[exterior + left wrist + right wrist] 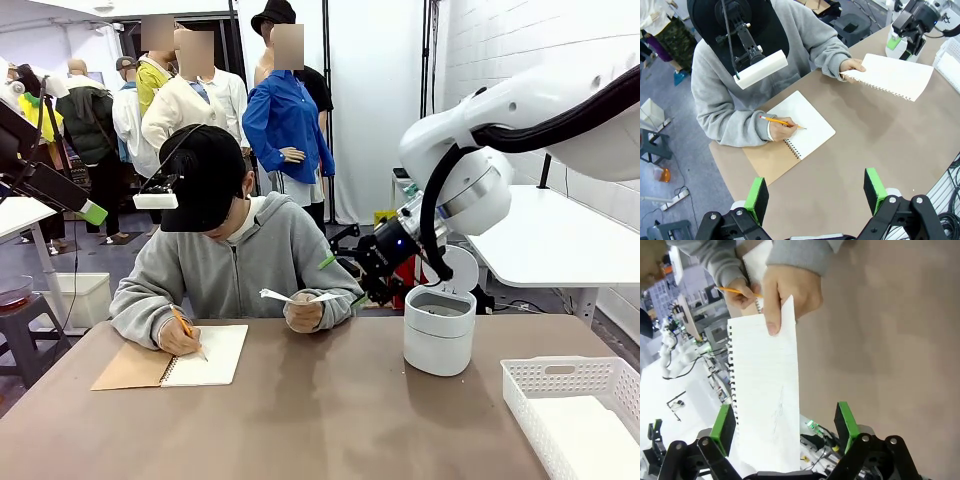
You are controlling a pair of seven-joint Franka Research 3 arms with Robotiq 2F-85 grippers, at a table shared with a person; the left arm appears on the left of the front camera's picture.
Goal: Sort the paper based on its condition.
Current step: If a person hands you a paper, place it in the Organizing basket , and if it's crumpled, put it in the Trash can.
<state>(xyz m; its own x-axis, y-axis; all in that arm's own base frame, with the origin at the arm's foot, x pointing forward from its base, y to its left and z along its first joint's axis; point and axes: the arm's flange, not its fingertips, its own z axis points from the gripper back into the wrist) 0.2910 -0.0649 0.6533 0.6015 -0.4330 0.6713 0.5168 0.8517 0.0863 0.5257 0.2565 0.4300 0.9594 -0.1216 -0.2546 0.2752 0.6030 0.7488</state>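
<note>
The person across the table holds out a smooth white sheet of paper (292, 296) in one hand, its torn spiral edge visible (892, 75). My right gripper (345, 280) is at the sheet's free end. In the right wrist view the sheet (765, 385) runs in between the two green pads (724, 422), which stand wide apart, so the right gripper (784, 422) is open. My left gripper (815, 192) hovers high above the near part of the table, open and holding nothing.
The person's other hand writes with a pencil in a brown-covered spiral notebook (205, 355). A white lidded bin (438, 335) stands on the table at the right, just below my right arm. A white slotted basket (575, 405) sits at the near right corner.
</note>
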